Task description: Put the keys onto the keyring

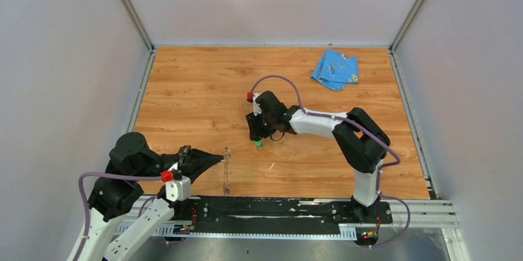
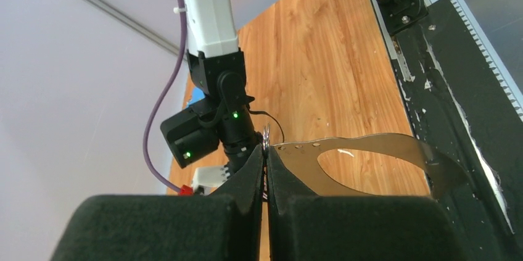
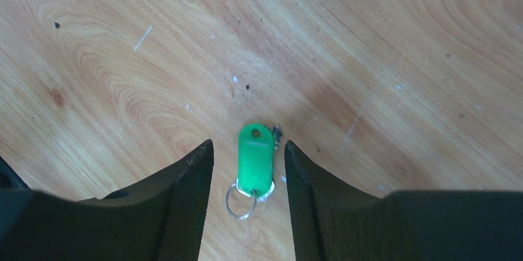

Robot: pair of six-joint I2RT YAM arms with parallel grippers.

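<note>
The green-headed key (image 3: 256, 159) lies flat on the wooden table with a small wire ring (image 3: 239, 202) at its near end. It shows as a green speck in the top view (image 1: 258, 144). My right gripper (image 3: 247, 145) is open and low over it, with one finger on each side and neither touching. My left gripper (image 2: 265, 150) is shut on one end of the keyring (image 2: 296, 167), a thin grey metal band held above the table near the front edge. In the top view the keyring (image 1: 227, 171) is edge-on, at the tips of the left gripper (image 1: 217, 160). The blue-headed key is out of view.
A light-blue cloth (image 1: 335, 68) lies at the back right of the table. A black mounting rail (image 1: 265, 208) runs along the near edge. White walls close the table on three sides. The right arm (image 2: 216, 88) stands beyond the keyring in the left wrist view.
</note>
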